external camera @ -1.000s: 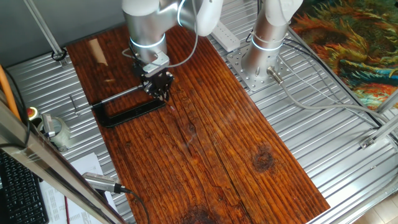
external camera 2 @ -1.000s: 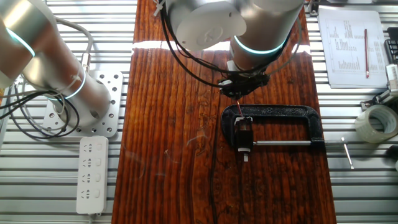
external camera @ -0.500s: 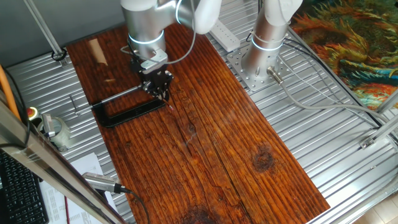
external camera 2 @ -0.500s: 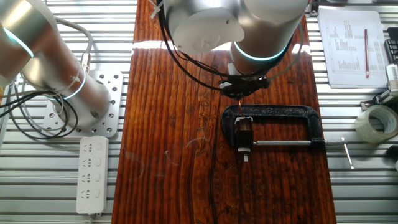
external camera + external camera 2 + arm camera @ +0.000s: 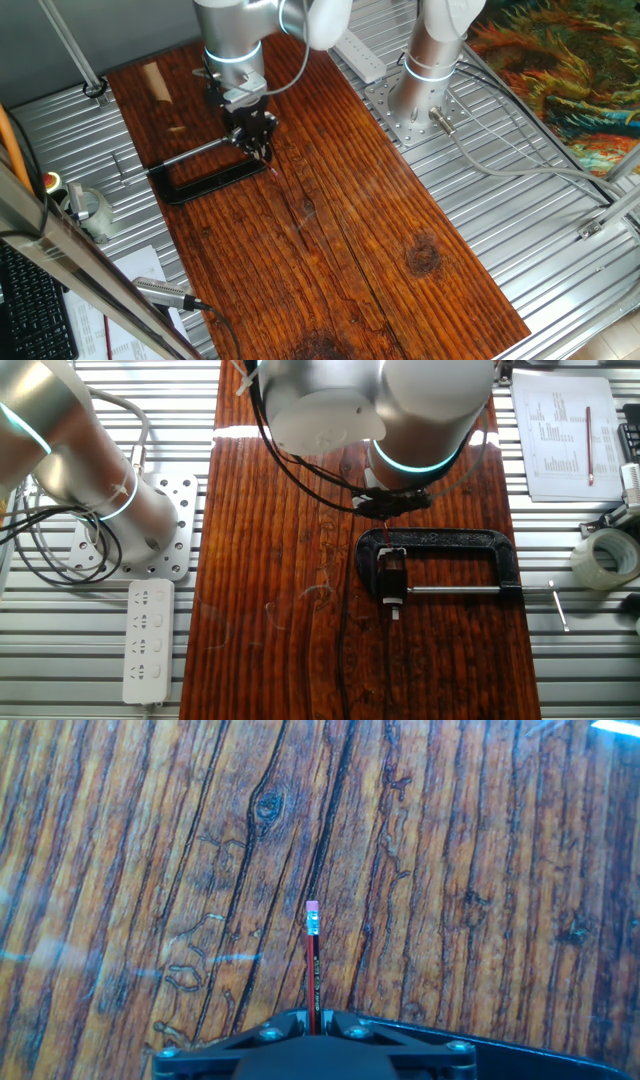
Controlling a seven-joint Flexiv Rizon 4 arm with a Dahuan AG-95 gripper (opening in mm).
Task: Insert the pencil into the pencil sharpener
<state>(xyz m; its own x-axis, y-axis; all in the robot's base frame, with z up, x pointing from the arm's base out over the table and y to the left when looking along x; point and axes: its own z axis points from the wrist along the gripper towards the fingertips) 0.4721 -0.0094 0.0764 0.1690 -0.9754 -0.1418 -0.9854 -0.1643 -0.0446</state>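
The gripper (image 5: 262, 150) hangs over the far end of the wooden table (image 5: 400, 250), its fingers closed on the pencil (image 5: 313, 960). In the hand view the pencil runs straight out from between the fingers, with its pink eraser tip and metal band pointing away and the dark red shaft pinched near its lower part. In the other fixed view a thin red sliver (image 5: 385, 536) shows just below the gripper, above the black clamp (image 5: 470, 545).

The clamp lies flat near the table's far corner, and a small dark block (image 5: 393, 576) pinched in its mouth looks like the sharpener. I cannot make out its hole.

The pencil is light and stiff but very slim, so it can swivel or slip between the pads if it is pushed off-axis, and its point would snap easily. A firm hold well back from the working end seems right, leaving plenty of shaft free to enter. Which end faces the sharpener is not clear from these views, so alignment needs care
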